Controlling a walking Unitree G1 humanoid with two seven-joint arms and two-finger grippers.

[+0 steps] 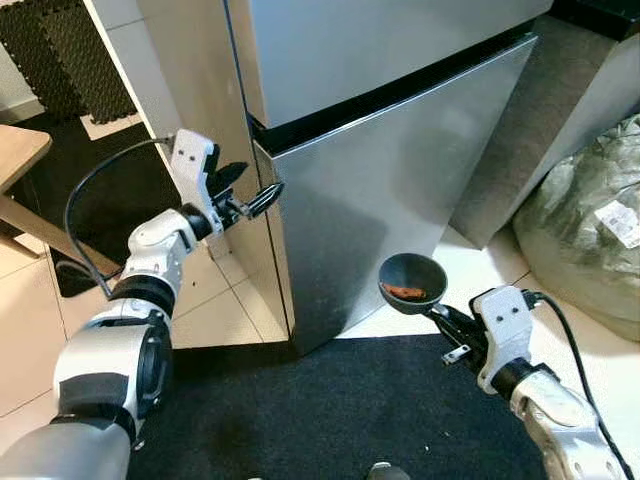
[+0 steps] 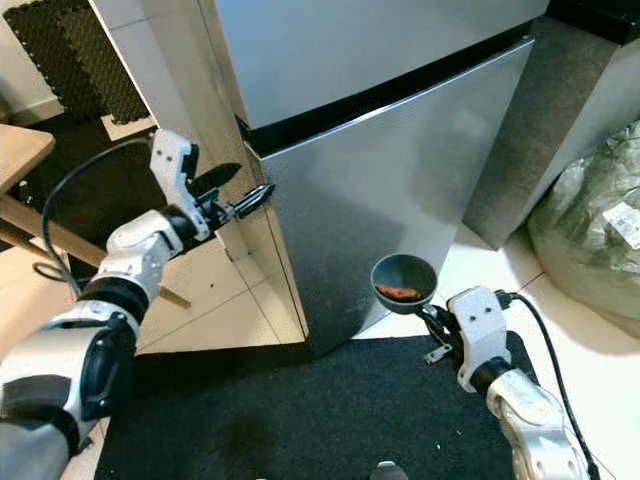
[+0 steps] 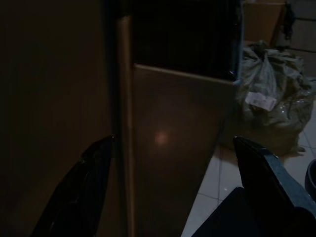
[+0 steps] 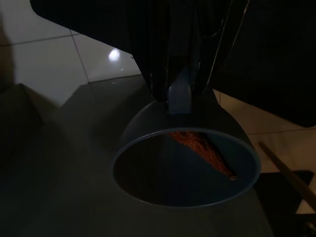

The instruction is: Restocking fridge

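Steel fridge [image 1: 400, 190] shut; bag label [image 1: 622, 222] print seemingly illegible; right hand [image 1: 432, 308] grips bowl [image 1: 411, 283].

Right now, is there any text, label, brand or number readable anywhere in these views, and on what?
No text can be read.
White label on the grey-green bag beside the fridge: it carries dark print, too small and blurred to read.
Fridge doors, bowl held by the right gripper, and left gripper: no markings visible.
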